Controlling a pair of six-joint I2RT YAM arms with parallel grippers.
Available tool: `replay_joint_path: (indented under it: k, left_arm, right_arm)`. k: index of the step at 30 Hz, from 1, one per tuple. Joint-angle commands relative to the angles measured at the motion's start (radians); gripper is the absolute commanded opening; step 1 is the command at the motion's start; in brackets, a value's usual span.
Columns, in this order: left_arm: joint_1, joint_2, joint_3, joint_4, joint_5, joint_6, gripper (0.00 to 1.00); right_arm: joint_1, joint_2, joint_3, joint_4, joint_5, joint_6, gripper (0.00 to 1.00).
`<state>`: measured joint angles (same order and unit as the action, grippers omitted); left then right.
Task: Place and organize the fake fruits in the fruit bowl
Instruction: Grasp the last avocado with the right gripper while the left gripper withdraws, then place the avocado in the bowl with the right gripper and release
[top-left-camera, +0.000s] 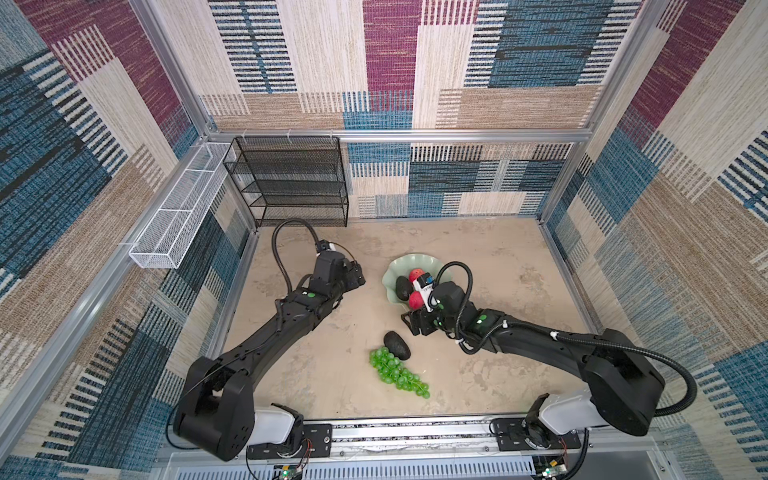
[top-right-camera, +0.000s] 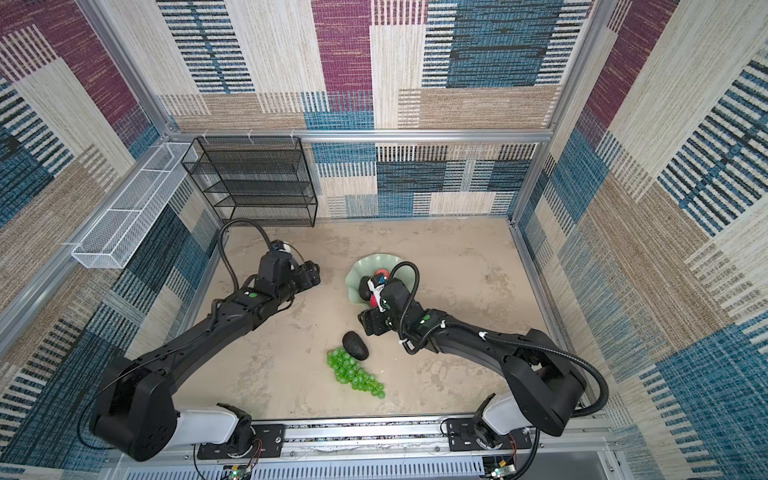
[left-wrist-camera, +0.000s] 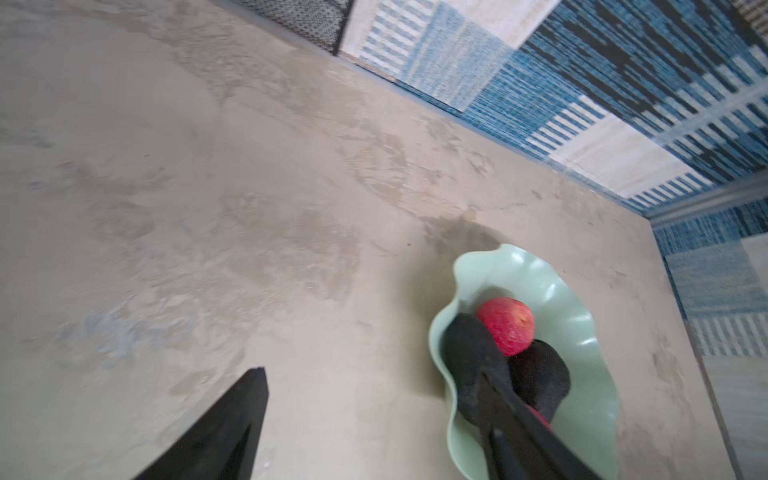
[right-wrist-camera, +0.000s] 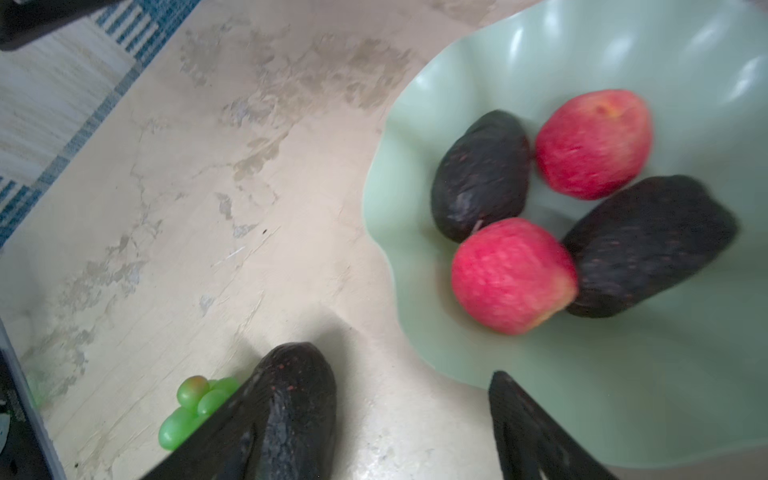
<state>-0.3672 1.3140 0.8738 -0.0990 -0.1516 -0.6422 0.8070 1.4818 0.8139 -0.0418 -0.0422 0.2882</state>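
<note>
From my seat, the left hand (top-left-camera: 358, 277) hung over the bare worktop (top-left-camera: 316, 374) at about 9 o'clock from the fruit bowl (top-left-camera: 400, 262), clear of its rim. Its fingers stood apart with nothing between them.

Further right and nearer me, the loose avocado (top-left-camera: 397, 345) lay on the worktop at roughly 6 o'clock from the bowl, outside it. The bunch of green grapes (top-left-camera: 398, 372) lay against its 6 o'clock side and trailed toward 4 o'clock. Neither was in any grip.

In the bowl, the right wrist view gave me four pieces. These were the far apple (right-wrist-camera: 594, 143), the near apple (right-wrist-camera: 513, 276), the smaller avocado (right-wrist-camera: 482, 174) and the longer avocado (right-wrist-camera: 648, 245). They sat close together, the near apple touching both avocados. The rest of the bowl's floor that I could see was bare.

The right hand (right-wrist-camera: 374, 384) hovered at the bowl's 6 o'clock edge, between the bowl and the loose avocado. Its fingers were spread and it was empty.

I judged the job about two thirds done, with four fruits in and two out. The avocado looked the easy next pick. The grapes, long and floppy, would want the bare part of the bowl.
</note>
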Motion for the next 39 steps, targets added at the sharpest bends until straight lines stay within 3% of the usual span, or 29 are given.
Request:
replay_joint_path:
  k: [1,9,12,17,21,27,30,33,39]
  left_arm:
    - [0.050,-0.098,-0.104,-0.026,-0.056,-0.043,0.82]
    - [0.142,-0.303,-0.241,-0.094,-0.102,-0.063,0.83]
    - [0.157,-0.318,-0.244,-0.099,-0.099,-0.056,0.83]
    - [0.164,-0.299,-0.236,-0.088,-0.072,-0.060,0.83]
    - [0.168,-0.283,-0.230,-0.070,-0.060,-0.063,0.83]
    - [0.169,-0.246,-0.214,-0.040,-0.034,-0.063,0.83]
    - [0.169,-0.221,-0.210,-0.024,-0.017,-0.067,0.83]
    - [0.169,-0.204,-0.211,-0.012,-0.002,-0.075,0.83]
    - [0.172,-0.212,-0.211,-0.029,0.024,-0.071,0.83]
  right_arm:
    - [0.048,0.061,0.031,0.037,-0.012,0.012,0.81]
    - [0.101,0.197,0.065,0.010,-0.022,0.025,0.72]
    - [0.100,0.220,0.058,0.006,-0.006,0.038,0.70]
    - [0.101,0.238,0.055,-0.012,0.040,0.052,0.55]
    - [0.101,0.188,0.020,-0.027,0.090,0.079,0.46]
    - [0.097,-0.022,0.016,-0.183,0.228,0.074,0.44]
    - [0.037,-0.132,0.033,-0.233,0.243,0.061,0.44]
    - [-0.080,-0.153,0.056,-0.171,0.225,-0.014,0.44]
    - [-0.224,0.100,0.287,-0.041,0.301,-0.256,0.44]
